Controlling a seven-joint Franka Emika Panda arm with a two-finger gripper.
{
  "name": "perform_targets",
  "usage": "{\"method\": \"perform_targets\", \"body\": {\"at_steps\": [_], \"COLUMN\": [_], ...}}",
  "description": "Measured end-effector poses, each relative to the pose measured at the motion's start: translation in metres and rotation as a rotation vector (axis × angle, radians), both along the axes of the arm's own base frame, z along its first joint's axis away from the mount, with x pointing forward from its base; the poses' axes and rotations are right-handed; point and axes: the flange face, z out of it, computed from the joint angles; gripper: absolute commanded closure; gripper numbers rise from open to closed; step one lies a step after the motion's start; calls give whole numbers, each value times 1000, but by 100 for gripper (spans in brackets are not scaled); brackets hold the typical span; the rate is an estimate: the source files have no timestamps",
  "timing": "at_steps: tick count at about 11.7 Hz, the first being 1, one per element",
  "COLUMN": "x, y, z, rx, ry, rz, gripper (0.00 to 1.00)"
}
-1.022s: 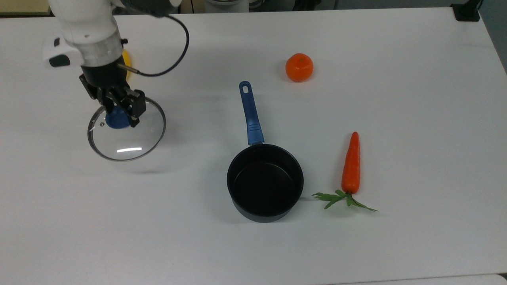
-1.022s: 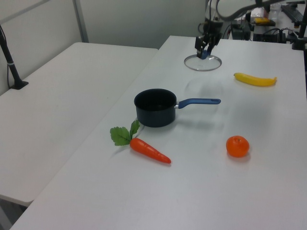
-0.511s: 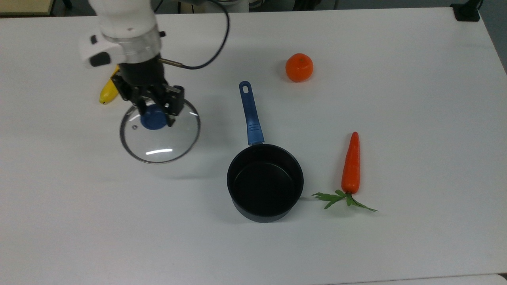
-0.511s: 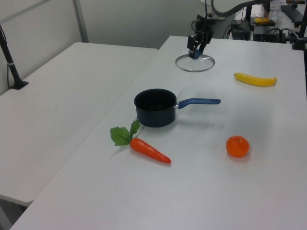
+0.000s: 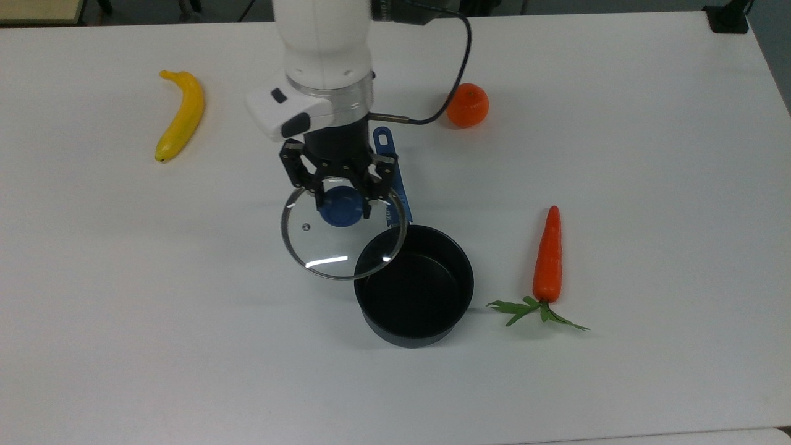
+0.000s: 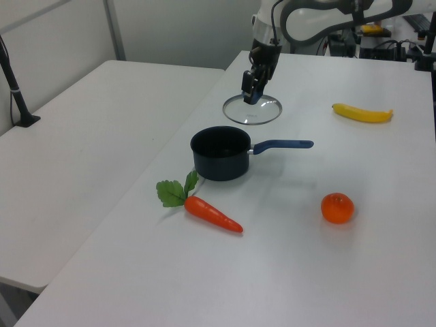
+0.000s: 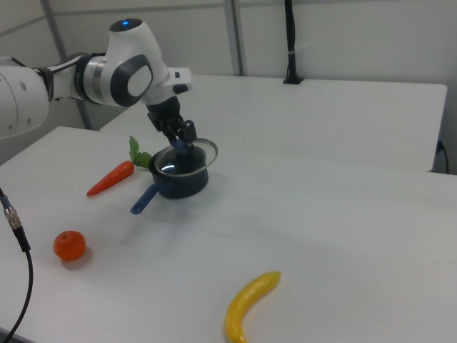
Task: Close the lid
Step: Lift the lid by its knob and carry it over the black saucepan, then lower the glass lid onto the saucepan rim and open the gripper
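Item, change: the arm (image 5: pixel 324 43) has carried the lid (image 5: pixel 343 238) across the table from the top view's left, where it hung a second ago beside the banana (image 5: pixel 179 114), to a place partly over the saucepan (image 5: pixel 414 284); the banana, then half hidden behind the wrist, now lies in plain sight. Item, bearing on the task: the lid is held clear of the table and, in the top view, its rim overlaps the pan's upper-left edge and the blue handle (image 5: pixel 389 170), so the transfer looks mostly done, with a short further shift to centre it and a descent judged to remain (the pan is not yet covered). Item, gripper (image 5: pixel 342 199): fingers pinched on the lid's blue knob (image 5: pixel 340 209), glass hanging below them. Item, surface: white table (image 5: pixel 649 154), matte, bare save for the props. Item, room: a second white table (image 6: pixel 82 136) alongside, pale walls with metal uprights, and a black post (image 7: pixel 289 39) at the far edge in the right view. Item, smaller props: carrot (image 5: pixel 547 256) with green leaves just beside the pan, orange (image 5: pixel 468 105) near the handle's tip.
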Motion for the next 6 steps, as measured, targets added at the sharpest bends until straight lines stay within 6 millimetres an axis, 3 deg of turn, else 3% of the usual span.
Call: {"method": "perform_targets", "body": {"at_steps": [6], "x": [19], "y": [51], "z": [-38], "rx": [-7], "ry": [-82], "rz": [24], "gripper": [68]}}
